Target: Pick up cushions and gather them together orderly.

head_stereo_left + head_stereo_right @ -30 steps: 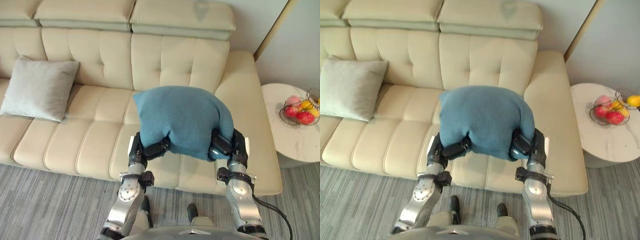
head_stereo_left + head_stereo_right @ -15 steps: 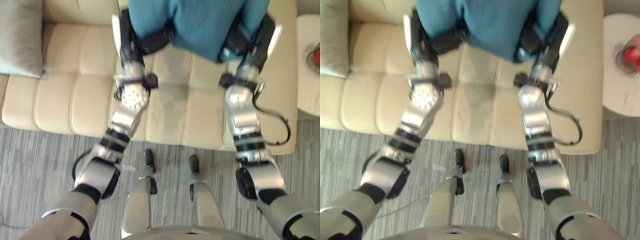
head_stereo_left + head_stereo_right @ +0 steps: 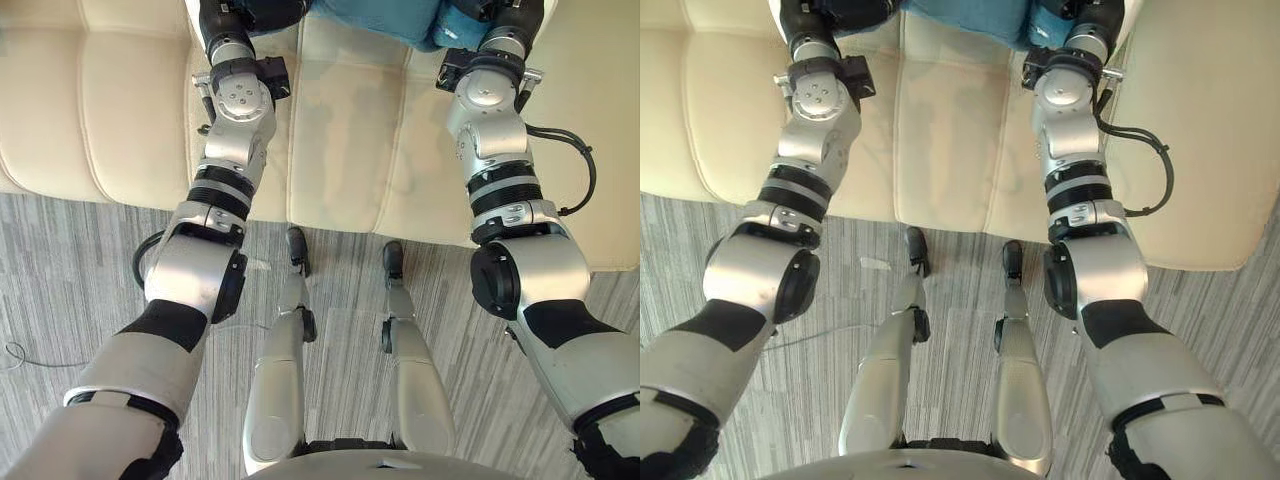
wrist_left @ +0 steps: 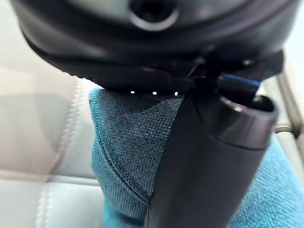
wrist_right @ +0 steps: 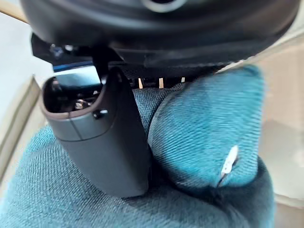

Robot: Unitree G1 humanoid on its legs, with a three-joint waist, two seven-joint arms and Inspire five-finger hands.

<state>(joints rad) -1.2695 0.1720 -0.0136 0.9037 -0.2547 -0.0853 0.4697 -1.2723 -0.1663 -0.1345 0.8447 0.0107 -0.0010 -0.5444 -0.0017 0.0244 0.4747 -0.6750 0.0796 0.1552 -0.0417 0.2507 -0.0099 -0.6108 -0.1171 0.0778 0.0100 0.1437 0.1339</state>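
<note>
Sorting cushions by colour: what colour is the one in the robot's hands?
Teal blue. The cushion shows best in the right wrist view.

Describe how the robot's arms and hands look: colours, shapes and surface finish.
The left arm and right arm are built of rounded silver-grey segments, with black bands and black round joint caps between them. The left hand and right hand are dark, each with a smooth, rounded grey-black thumb.

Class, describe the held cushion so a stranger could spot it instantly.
Find the cream leather sofa. Over its seat, the left hand and right hand clamp a teal woven-fabric cushion. Its teal weave stands out against the pale upholstery.
</note>
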